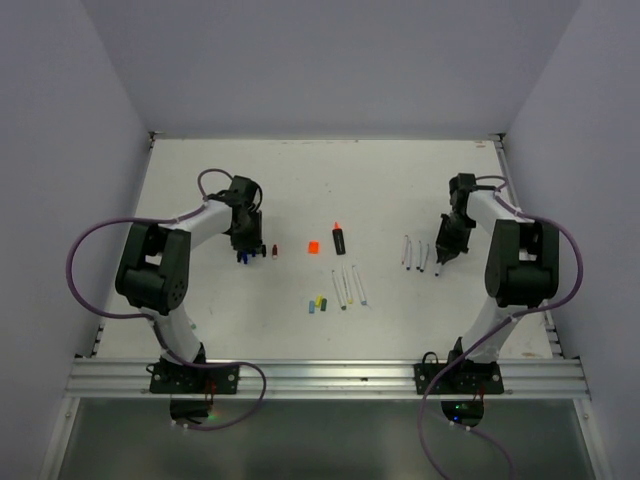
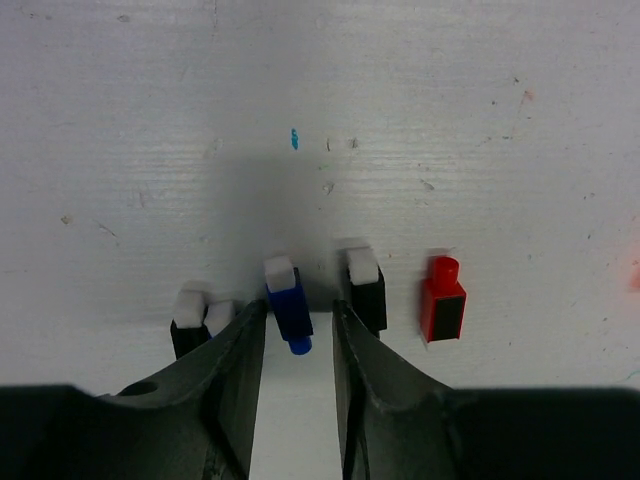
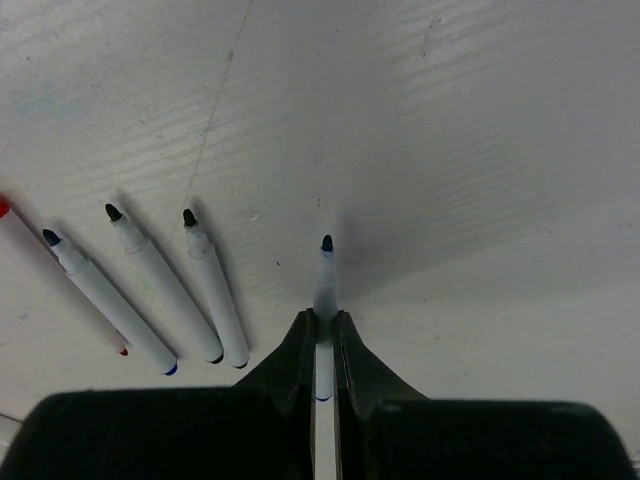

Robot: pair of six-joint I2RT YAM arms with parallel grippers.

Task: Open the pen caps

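In the left wrist view my left gripper (image 2: pixel 300 308) is open, low over the table. A blue cap (image 2: pixel 288 303) lies between its fingertips, close to the left finger. Black caps lie on either side (image 2: pixel 189 322) (image 2: pixel 366 288), and a red cap (image 2: pixel 442 301) lies further right. My right gripper (image 3: pixel 323 318) is shut on a slim white pen (image 3: pixel 324 285) with a dark uncapped tip pointing away. Four more uncapped white pens (image 3: pixel 150 280) lie to its left. In the top view the left gripper (image 1: pixel 244 252) is at left centre and the right gripper (image 1: pixel 440 262) at right.
An orange cap (image 1: pixel 313 247) and a black marker (image 1: pixel 339 239) lie at the table's middle. Below them are green, yellow and blue caps (image 1: pixel 318 303) and three white pens (image 1: pixel 348 288). Pens (image 1: pixel 412 252) lie left of the right gripper. Grey walls enclose the table.
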